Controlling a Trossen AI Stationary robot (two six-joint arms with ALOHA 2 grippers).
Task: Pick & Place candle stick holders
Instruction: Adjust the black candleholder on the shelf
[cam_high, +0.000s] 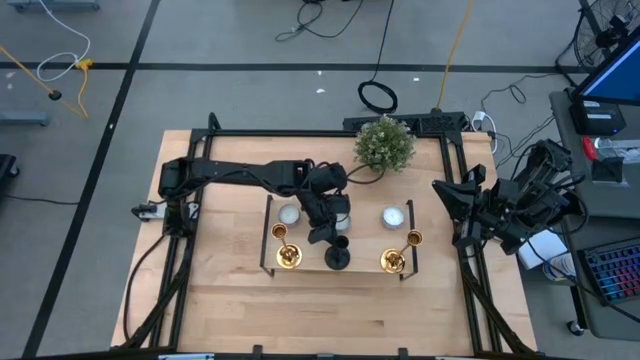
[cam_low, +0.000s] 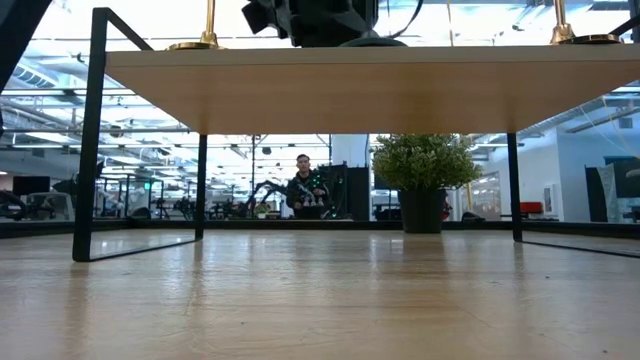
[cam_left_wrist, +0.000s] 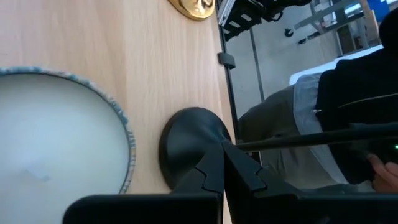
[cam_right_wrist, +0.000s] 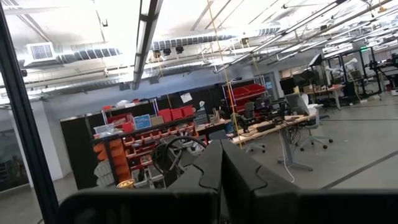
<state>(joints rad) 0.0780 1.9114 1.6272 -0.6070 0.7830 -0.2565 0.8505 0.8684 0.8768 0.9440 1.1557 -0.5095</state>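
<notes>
Brass-bright metal marks two of the three candle stick holders: the left gold candlestick (cam_high: 287, 252) stands near the front left corner of the wooden stand (cam_high: 300, 238), the right gold candlestick (cam_high: 396, 258) near its front right corner, and the black candlestick (cam_high: 338, 256) at the middle of the stand's front edge, between them. Three white candles (cam_high: 290, 214) sit toward the stand's back edge, and a potted plant (cam_high: 384, 143) stands at the back edge of the tabletop (cam_high: 330, 310).

I have the left gripper (cam_high: 326, 232) low over the stand, just behind the black candlestick; in the left wrist view its fingers (cam_left_wrist: 239, 171) are pressed together, their tips at the round black base (cam_left_wrist: 189, 140), and whether they touch it I cannot tell. They pinch nothing. The right gripper (cam_right_wrist: 221, 163) waits folded back over the right side of the tabletop, fingers likewise pressed together and empty.

I judge all three holders stiff, moderately heavy for their size and weighted at the base, so they should stand steadily but topple if nudged high on the stem. The polished gold stems look slippery; the black one seems matte and should give better purchase. I would open the fingers and close them across the stem, low and just above the base, keeping the piece upright. A person (cam_left_wrist: 336, 118) stands beyond the table.
</notes>
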